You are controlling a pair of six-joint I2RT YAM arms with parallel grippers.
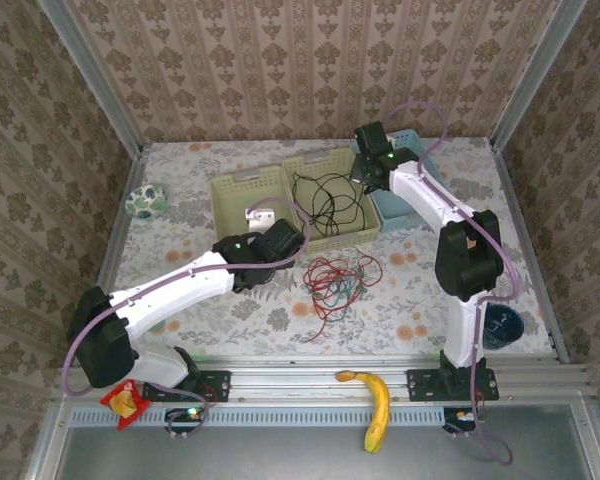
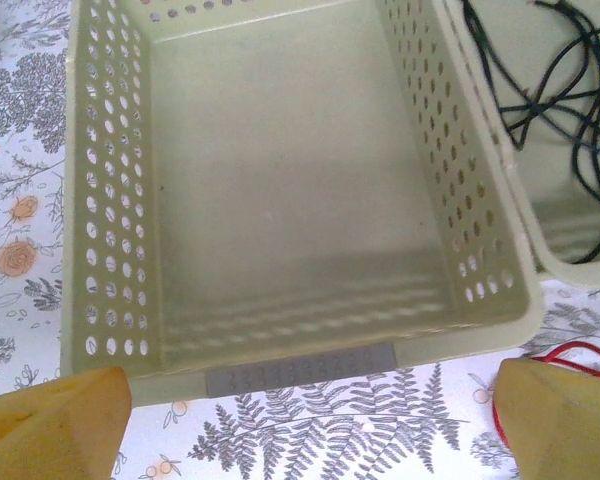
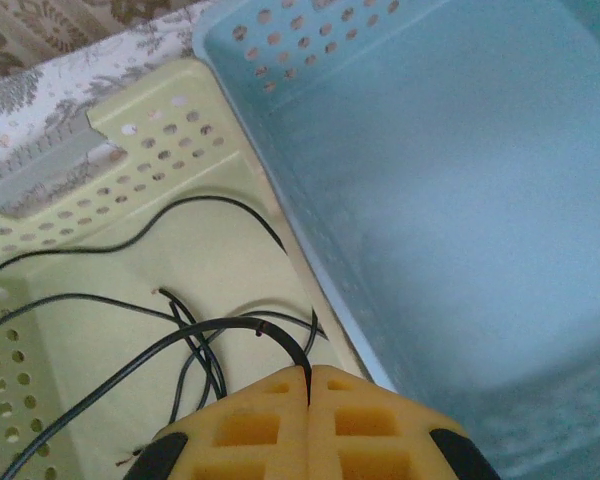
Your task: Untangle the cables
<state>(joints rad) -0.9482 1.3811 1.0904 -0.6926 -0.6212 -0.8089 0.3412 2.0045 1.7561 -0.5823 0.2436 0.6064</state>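
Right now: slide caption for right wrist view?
Right claw shut on black cable in the pale green basket, blue basket alongside.

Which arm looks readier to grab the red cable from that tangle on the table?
Probably the left arm: its jaws are open, empty, right beside the red cable; the right arm's jaws are shut on the black cable over the basket.

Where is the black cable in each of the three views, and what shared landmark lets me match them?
Top external: the black cable lies in loose loops inside the right-hand pale green basket, upper centre.
Left wrist: top right corner, in that pale green basket, beside the empty basket.
Right wrist: lower left, with one strand pinched in the shut right tool.
Shared landmark: the pale green basket's perforated wall.
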